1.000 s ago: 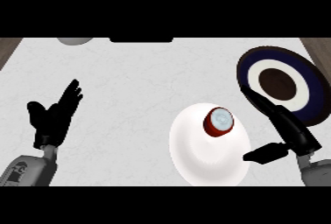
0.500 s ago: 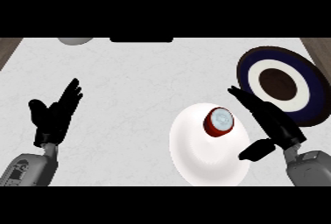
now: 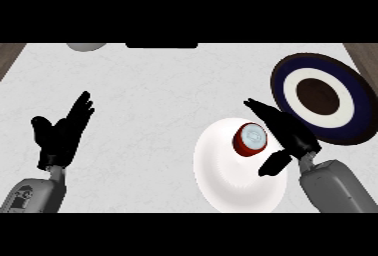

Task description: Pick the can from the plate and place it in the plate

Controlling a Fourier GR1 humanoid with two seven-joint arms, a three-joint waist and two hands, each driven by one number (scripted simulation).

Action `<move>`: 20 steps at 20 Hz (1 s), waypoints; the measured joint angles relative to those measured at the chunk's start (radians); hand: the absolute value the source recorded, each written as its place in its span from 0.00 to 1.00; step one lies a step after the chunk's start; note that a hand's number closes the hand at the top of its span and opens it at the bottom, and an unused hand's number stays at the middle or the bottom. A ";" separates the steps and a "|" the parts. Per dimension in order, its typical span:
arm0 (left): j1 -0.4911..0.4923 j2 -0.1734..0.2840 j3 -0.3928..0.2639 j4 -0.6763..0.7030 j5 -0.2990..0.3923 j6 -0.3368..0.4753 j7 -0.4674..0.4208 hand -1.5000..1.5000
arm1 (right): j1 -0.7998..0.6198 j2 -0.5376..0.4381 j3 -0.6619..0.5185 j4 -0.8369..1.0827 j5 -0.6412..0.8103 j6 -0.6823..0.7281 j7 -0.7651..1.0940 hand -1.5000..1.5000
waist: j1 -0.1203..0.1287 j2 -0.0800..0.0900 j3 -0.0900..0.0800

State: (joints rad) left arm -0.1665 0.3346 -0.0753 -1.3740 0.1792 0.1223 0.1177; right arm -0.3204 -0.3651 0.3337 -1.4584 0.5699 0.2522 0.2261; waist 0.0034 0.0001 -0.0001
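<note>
flanking the red can [image 3: 249, 140] on its white plate [image 3: 236, 185], open empty right hand [image 3: 288, 134], perhaps touching; navy plate [image 3: 322, 98] beyond.

No legible text or labels.

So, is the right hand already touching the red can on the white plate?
Cannot tell. In the head view the open right hand reaches along the right side of the red can on the white plate; its fingers meet the can's outline, so no gap or contact shows plainly.
</note>
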 measured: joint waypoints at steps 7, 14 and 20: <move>0.016 -0.035 0.034 -0.048 -0.047 -0.016 0.035 0.50 | -0.022 0.056 -0.048 0.071 0.103 0.023 -0.029 0.00 | 0.000 0.000 0.000; -0.018 -0.061 0.067 -0.024 -0.073 -0.036 0.052 0.50 | -0.038 0.088 -0.050 0.109 0.169 0.085 -0.052 1.00 | -0.001 0.000 0.000; 0.004 -0.065 0.087 -0.037 -0.077 -0.062 0.050 0.50 | -0.055 0.111 -0.026 0.146 0.214 0.098 -0.134 1.00 | 0.000 -0.005 -0.003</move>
State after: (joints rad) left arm -0.1627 0.2701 0.0116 -1.4106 0.1020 0.0601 0.1680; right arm -0.3757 -0.2542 0.3072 -1.3122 0.7838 0.3505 0.0919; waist 0.0032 -0.0053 -0.0035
